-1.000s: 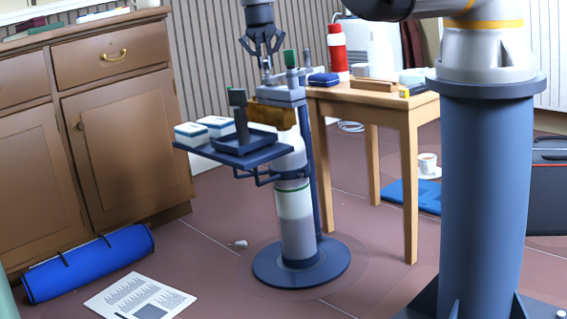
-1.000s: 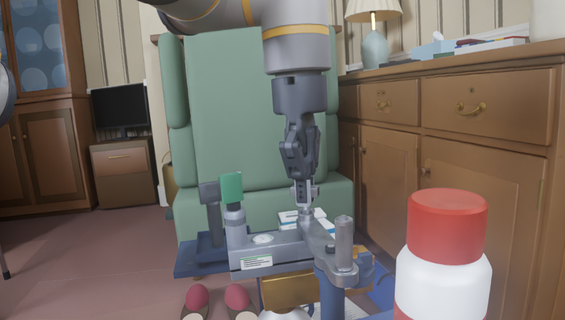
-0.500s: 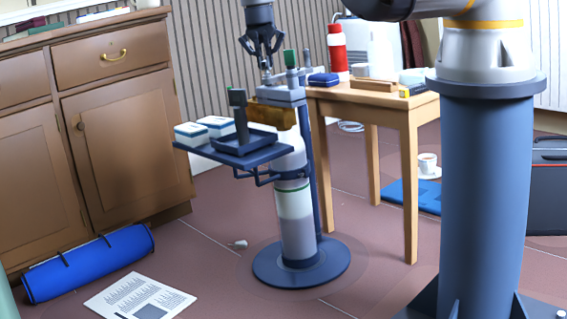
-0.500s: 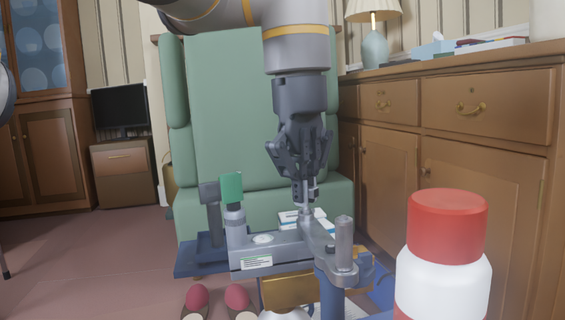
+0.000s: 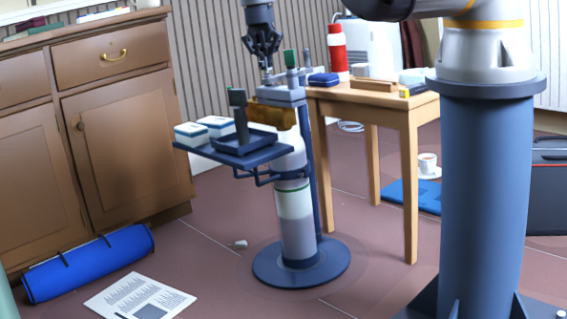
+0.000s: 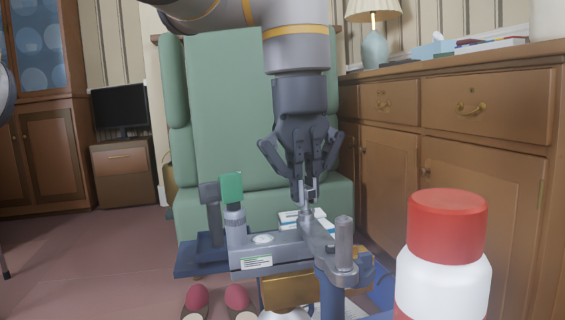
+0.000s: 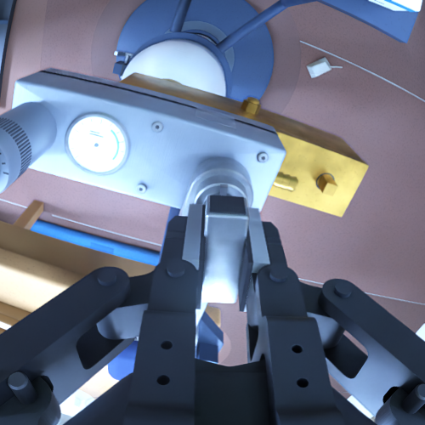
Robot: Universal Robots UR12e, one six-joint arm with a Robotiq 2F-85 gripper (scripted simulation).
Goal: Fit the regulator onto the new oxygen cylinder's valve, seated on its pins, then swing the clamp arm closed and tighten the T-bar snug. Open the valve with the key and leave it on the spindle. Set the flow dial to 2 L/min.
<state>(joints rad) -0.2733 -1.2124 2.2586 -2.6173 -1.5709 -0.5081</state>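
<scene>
The oxygen cylinder (image 5: 296, 191) is mostly hidden under the grey regulator (image 7: 148, 140) in the wrist camera; it stands upright on a blue round base. The regulator sits on the brass valve block (image 7: 314, 170), its gauge facing up and its green-capped flow dial (image 6: 231, 188) at one end. The clamp arm (image 6: 323, 246) lies across the regulator top. My gripper (image 7: 221, 238) points straight down over it, its fingers clamped on either side of the silver T-bar (image 7: 223, 250). The dark valve key (image 5: 238, 114) stands upright in the blue tray. The valve's square spindle (image 7: 326, 182) is bare.
A blue tray shelf (image 5: 234, 148) with two white boxes (image 5: 205, 129) juts from the cylinder stand. A wooden table (image 5: 382, 110) with a red-capped bottle (image 5: 338, 50) stands close behind, a wooden cabinet (image 5: 86, 129) to the left, and a green armchair (image 6: 238, 119) beyond.
</scene>
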